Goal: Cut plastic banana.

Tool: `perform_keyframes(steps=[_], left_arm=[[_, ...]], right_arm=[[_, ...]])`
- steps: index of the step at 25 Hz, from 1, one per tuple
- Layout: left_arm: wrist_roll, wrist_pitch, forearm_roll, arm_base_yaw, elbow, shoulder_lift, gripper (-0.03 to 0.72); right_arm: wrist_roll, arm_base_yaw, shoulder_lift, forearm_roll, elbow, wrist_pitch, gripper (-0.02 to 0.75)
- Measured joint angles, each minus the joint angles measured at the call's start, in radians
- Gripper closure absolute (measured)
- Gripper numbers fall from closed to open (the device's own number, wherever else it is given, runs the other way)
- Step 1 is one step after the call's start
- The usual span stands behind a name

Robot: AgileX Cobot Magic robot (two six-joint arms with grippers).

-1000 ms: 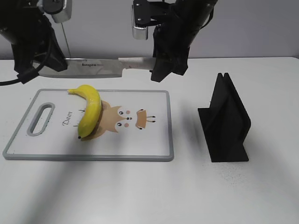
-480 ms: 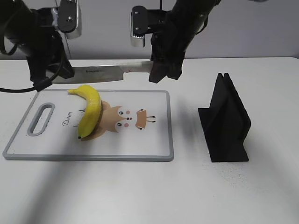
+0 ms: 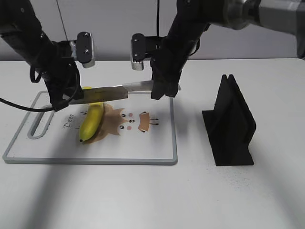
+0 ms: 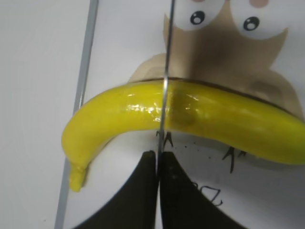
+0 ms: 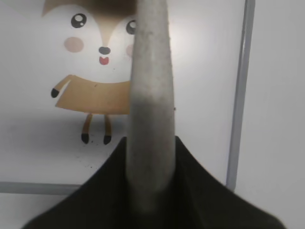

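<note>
The plastic banana (image 3: pixel 91 121) lies on the left half of the white cutting board (image 3: pixel 143 149). A kitchen knife (image 3: pixel 112 92) is held level across the banana's far part and hides its stem end. My left gripper (image 3: pixel 66 98) is shut on the blade's tip. My right gripper (image 3: pixel 162 89) is shut on the grey handle. In the left wrist view the thin blade edge (image 4: pixel 165 71) crosses the banana (image 4: pixel 214 114) in front of the shut jaws (image 4: pixel 157 162). I cannot tell whether the blade touches it. The right wrist view shows the handle (image 5: pixel 150 86) between the jaws (image 5: pixel 150 143).
A black knife stand (image 3: pixel 231 124) stands on the white table to the right of the board. The board has a grey rim, a handle slot (image 3: pixel 42 121) at its left end and a printed deer cartoon (image 3: pixel 131 121). The cartoon also shows in the right wrist view (image 5: pixel 90 57).
Both arms have lowered the knife and brought it forward, from behind and above the board down to across the banana. The banana has not moved.
</note>
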Motion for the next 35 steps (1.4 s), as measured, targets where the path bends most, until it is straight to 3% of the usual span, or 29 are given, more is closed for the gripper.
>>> perform_keyframes(steps=[8, 29, 35], left_arm=[[0.009, -0.065, -0.018, 0.001, -0.019, 0.119, 0.686], [0.013, -0.063, -0.026, 0.003, -0.019, 0.109, 0.686], [0.013, -0.058, -0.009, 0.003, -0.007, 0.072, 0.687]], right_arm=[[-0.006, -0.006, 0.076, -0.006, -0.042, 0.007, 0.556], [-0.007, -0.007, 0.077, -0.006, -0.05, 0.016, 0.556], [0.013, -0.002, 0.077, -0.005, -0.131, 0.085, 0.556]])
